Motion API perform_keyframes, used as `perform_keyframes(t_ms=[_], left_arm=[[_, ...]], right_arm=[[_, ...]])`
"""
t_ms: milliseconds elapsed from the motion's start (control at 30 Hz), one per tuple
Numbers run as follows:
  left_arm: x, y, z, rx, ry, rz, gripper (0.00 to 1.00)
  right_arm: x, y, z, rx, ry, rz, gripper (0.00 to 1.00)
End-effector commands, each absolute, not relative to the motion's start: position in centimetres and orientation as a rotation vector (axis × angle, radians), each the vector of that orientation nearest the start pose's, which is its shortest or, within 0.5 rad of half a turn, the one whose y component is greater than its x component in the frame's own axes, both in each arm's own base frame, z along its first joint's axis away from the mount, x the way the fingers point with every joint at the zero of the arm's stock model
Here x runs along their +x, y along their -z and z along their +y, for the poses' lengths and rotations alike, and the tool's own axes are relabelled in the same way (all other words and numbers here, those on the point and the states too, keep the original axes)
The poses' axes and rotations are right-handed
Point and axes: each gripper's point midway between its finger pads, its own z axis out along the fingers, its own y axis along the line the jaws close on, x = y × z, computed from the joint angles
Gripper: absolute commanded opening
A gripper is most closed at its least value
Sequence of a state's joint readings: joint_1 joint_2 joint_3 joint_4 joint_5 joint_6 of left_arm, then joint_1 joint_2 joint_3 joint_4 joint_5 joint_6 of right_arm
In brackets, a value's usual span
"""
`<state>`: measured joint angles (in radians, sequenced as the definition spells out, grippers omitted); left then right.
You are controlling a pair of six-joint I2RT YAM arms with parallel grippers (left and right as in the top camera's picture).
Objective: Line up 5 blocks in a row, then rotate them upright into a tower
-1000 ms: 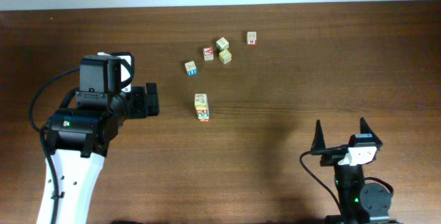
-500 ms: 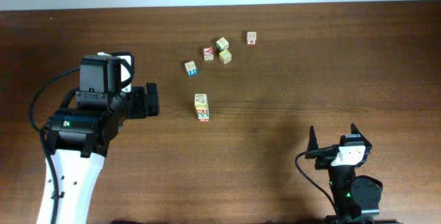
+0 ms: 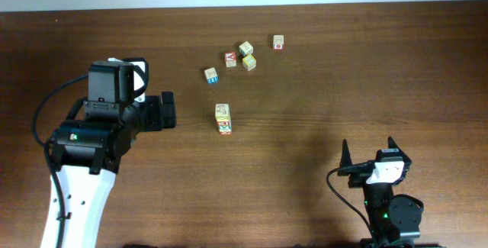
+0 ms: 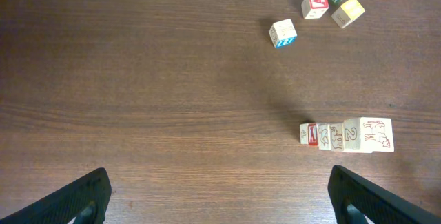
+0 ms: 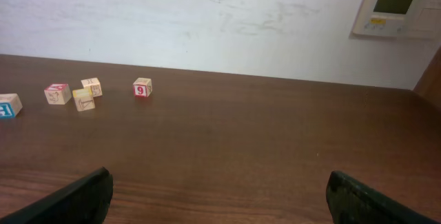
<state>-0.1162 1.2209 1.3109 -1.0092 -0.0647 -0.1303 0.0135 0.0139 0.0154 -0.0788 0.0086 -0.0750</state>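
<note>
Both jaws wide open and empty, so we'd take the left arm (image 3: 99, 133) to the blocks (image 3: 249, 62) scattered far-centre on the worktop (image 3: 343, 88), straddle one squarely on flat sides, then twist.

Dark brown wood-grain table (image 3: 328, 88). Far side: red-lettered cube (image 3: 230, 59), green-lettered cube (image 3: 245, 48) and yellow-lettered cube (image 3: 249, 62) sit close together. Red "9" cube (image 3: 278, 42) stands apart to their right, blue-marked cube (image 3: 211, 74) to their left. Nearer centre: tight cluster of cubes (image 3: 223, 118), touching; stacked or in a row, cannot tell.
</note>
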Motion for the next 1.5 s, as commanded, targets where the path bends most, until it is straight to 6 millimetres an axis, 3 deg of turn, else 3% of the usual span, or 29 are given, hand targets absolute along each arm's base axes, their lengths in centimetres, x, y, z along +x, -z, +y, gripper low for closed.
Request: perform_keyframes(t_ms=[0,600,800,900,1067,1300,1467], left_arm=[[31.7,-25.9,-2.3,-0.034,0.007,2.454,0.99],[31.6,-25.9,-2.2,-0.035,0.004,2.453,0.99],[30.4,-27.1,-0.6,-0.077,-0.094,2.395,0.99],[29.5,-27.9,-0.2,-0.091,-0.104,2.332,0.99],[29.6,-29.2,-0.3,-0.049,-0.089,2.124,0.99],[27.6,-27.7,0.0,-0.054,-0.071,1.948,0.99],[27.0,-28.1,-0.1,-0.012,-0.081,1.819,0.99]], right_arm=[[24.6,-15.6,0.2,-0.064,0.050,1.646,0.99],[24.6,-15.6,0.1,-0.063,0.050,1.646,0.99],[24.6,-15.6,0.2,-0.064,0.050,1.646,0.99],[24.6,-15.6,0.2,-0.064,0.050,1.646,0.99],[24.6,-15.6,0.2,-0.064,0.050,1.646,0.99],[24.6,-15.6,0.2,-0.064,0.050,1.646,0.99],[24.6,-15.6,0.2,-0.064,0.050,1.646,0.99]])
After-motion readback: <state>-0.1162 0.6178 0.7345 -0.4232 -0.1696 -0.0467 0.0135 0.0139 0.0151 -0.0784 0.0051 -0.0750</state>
